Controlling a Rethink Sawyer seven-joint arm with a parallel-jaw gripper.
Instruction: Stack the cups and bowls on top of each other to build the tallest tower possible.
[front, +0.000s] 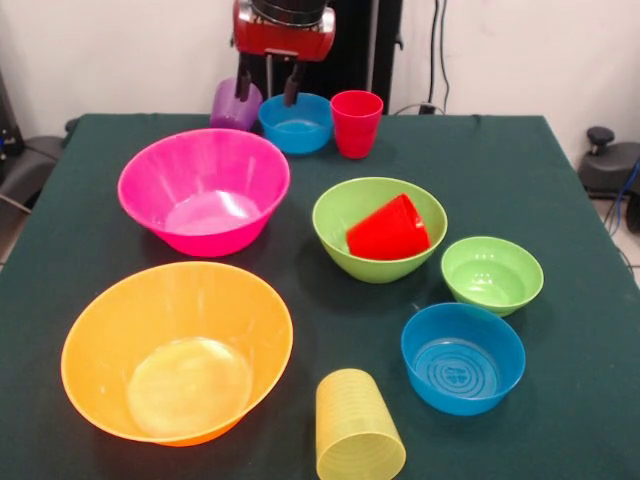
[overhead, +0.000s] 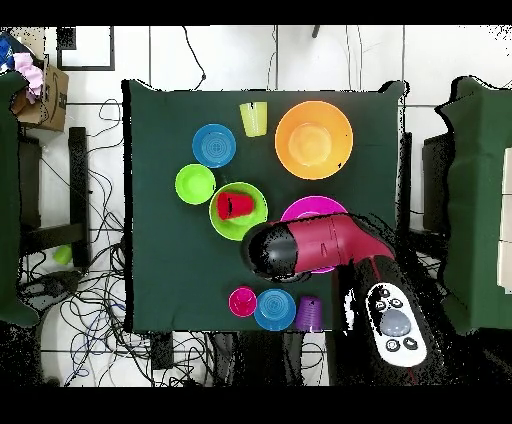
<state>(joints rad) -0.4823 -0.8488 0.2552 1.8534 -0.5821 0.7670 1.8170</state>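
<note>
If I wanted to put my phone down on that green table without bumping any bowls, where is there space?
The widest bare cloth is the far right part of the table, beyond the small green bowl. The near right corner past the blue bowl is free too. It is crowded along the far edge, by the pink bowl's edge where the gripper hangs, and between the pink bowl and orange bowl.

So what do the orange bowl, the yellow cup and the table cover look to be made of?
Orange bowl: likely translucent plastic, glossy; the base shows paler through the wall.
Yellow cup: likely translucent plastic too, with fine ribs round its wall, lying on its side.
Table cover: looks like dark green cloth or felt, matte with no shine.
</note>
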